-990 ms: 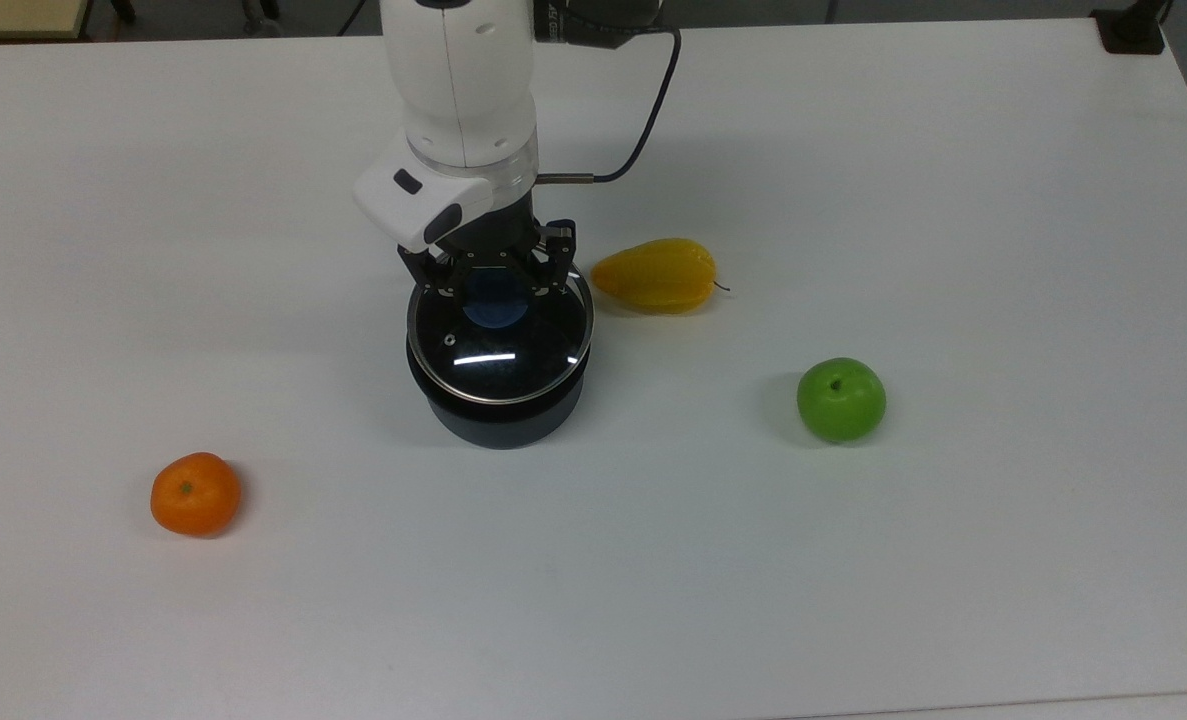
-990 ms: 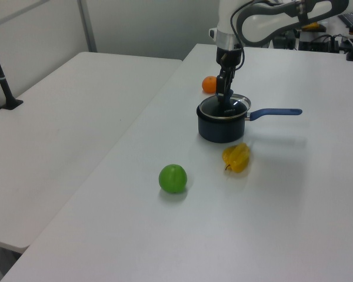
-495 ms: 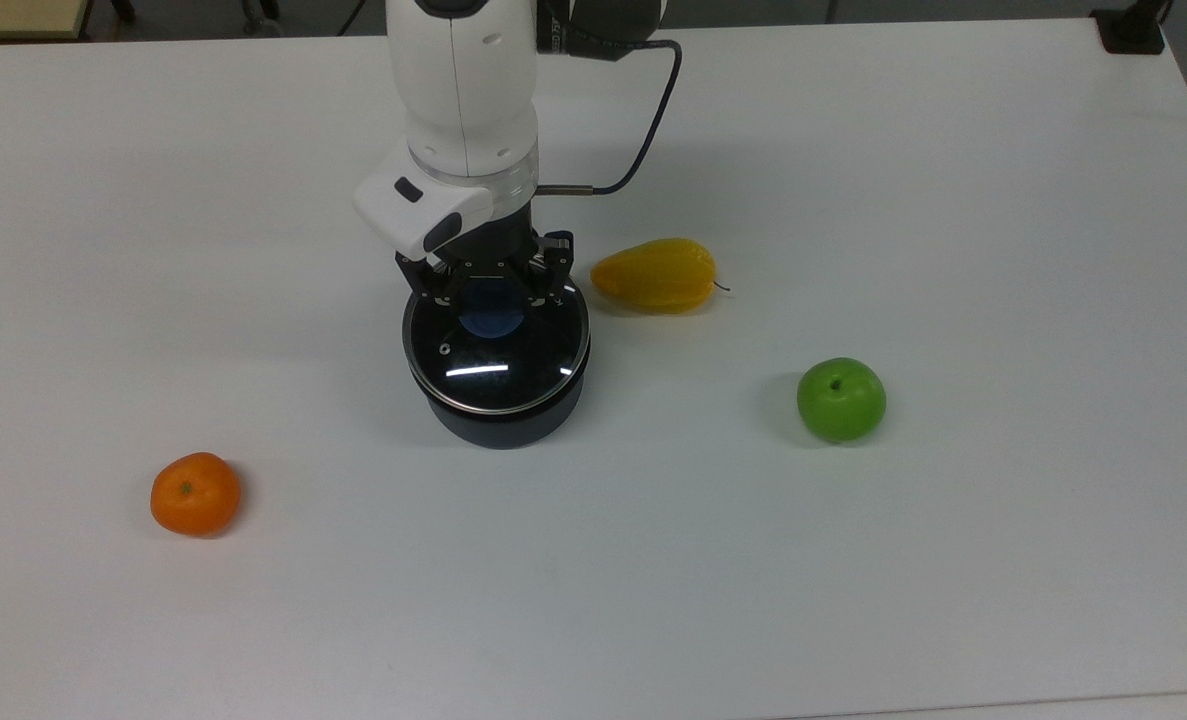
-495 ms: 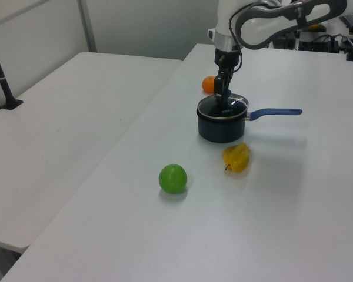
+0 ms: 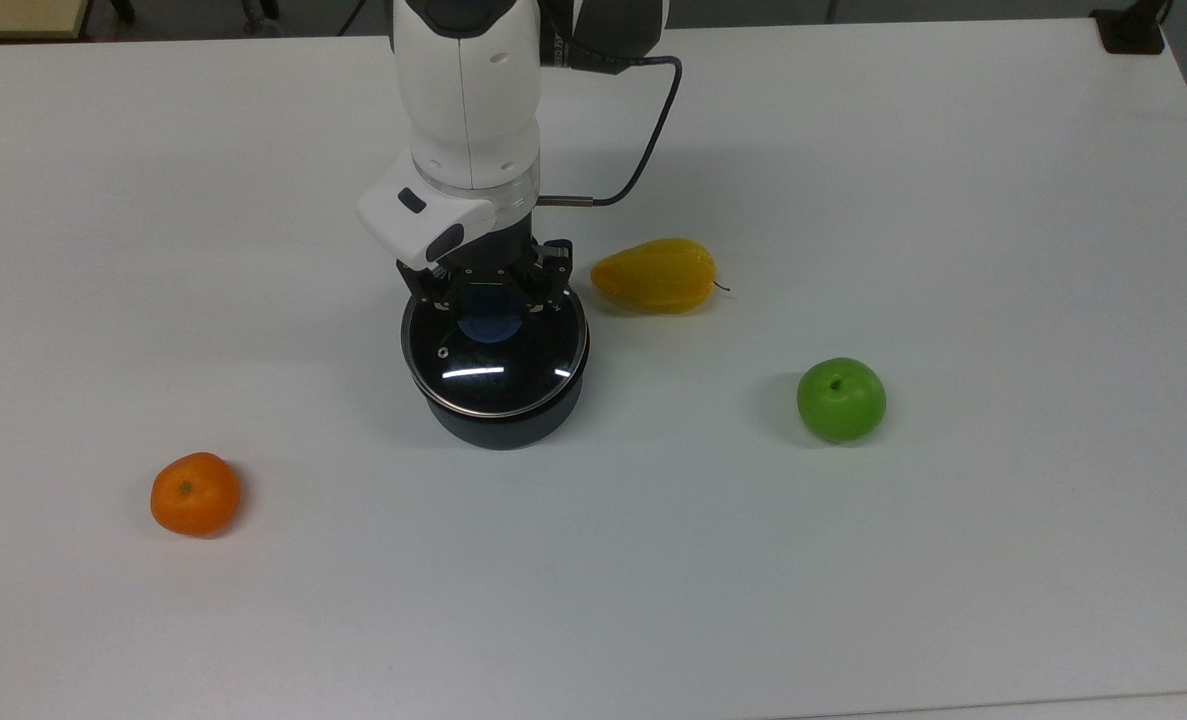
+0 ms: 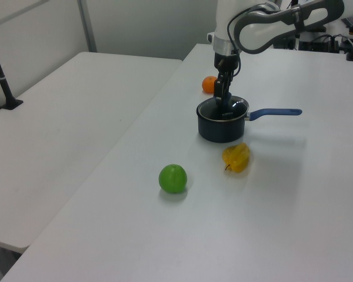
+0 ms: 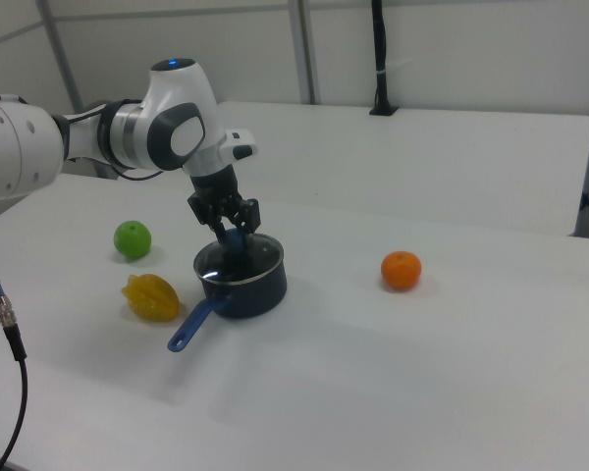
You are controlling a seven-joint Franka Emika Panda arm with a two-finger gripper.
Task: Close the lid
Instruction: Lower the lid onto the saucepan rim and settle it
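The lid (image 5: 494, 352) is still on the saucepan (image 5: 498, 420), pincer (image 5: 491, 297) hardly moved.

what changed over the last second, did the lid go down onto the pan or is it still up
The lid hardly moved. A second ago it was already on the saucepan; it lies flat and centred on the rim. The gripper hardly moved either and stays around the blue knob. The orange, green apple and yellow fruit have not moved.
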